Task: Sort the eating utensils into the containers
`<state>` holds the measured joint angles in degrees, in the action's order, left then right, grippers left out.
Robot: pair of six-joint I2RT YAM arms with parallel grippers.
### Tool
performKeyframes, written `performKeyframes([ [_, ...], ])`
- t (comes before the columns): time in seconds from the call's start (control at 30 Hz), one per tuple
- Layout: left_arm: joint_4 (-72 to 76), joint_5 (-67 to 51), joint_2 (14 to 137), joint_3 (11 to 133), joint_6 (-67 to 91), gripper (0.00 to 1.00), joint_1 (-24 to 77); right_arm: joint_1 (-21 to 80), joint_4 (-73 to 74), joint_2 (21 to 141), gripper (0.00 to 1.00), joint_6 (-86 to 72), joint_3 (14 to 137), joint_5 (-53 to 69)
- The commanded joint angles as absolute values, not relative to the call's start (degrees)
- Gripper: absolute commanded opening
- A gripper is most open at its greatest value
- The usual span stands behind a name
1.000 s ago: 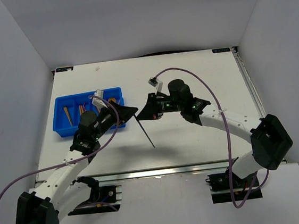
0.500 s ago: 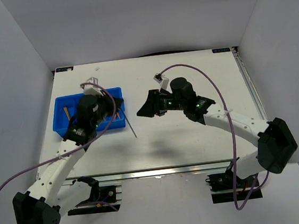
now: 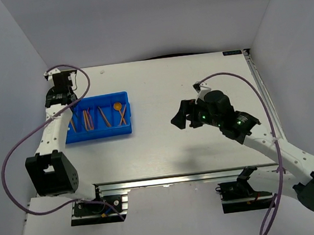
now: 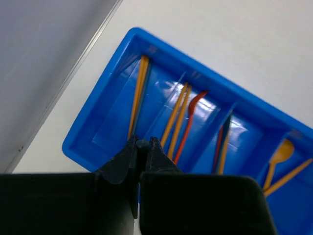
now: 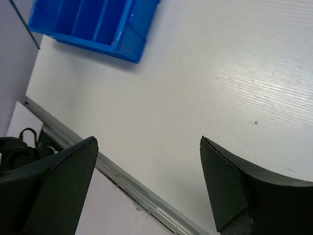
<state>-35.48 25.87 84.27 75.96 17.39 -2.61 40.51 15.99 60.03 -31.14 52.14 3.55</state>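
Note:
The blue tray [image 3: 97, 134] lies at the left of the table, and its compartments hold orange, red and dark utensils [image 4: 178, 115], among them an orange spoon [image 3: 118, 106]. My left gripper [image 4: 143, 143] hovers over the tray's [image 4: 205, 73] left end, shut on a dark grey utensil seen end-on between its jaws. From above, that gripper [image 3: 62, 99] sits at the tray's far-left corner. A thin dark stick [image 5: 24, 24] shows above the tray's [image 5: 98, 24] end in the right wrist view. My right gripper [image 3: 182, 119] stands open and empty over bare table [image 5: 148, 142].
The white side wall rises close to the tray's left side [image 4: 44, 63]. A metal rail [image 5: 132, 183] runs along the table's near edge, below the right gripper. Purple cables [image 3: 228, 75] loop from both arms.
The right gripper let go of the dark utensil, opened wide and drew back to the right. The left gripper shut on the utensil and carried it to the tray's far-left end.

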Motion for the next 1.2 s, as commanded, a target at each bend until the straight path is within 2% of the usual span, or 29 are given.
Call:
performKeyframes([
  [0.0,-39.73,23.64,84.02,79.19,17.4,0.0,-4.83,40.17,21.79,56.0,0.89,-28.21,51.77,-3.33],
  [0.2,-39.11,22.24,83.85,79.1,16.88,0.0,-5.19,40.17,24.08,51.95,0.89,-26.72,50.28,-4.66],
  [1.17,-37.88,22.5,80.69,75.76,17.23,0.0,-5.19,40.08,27.25,51.24,0.89,-26.72,48.34,-7.3],
])
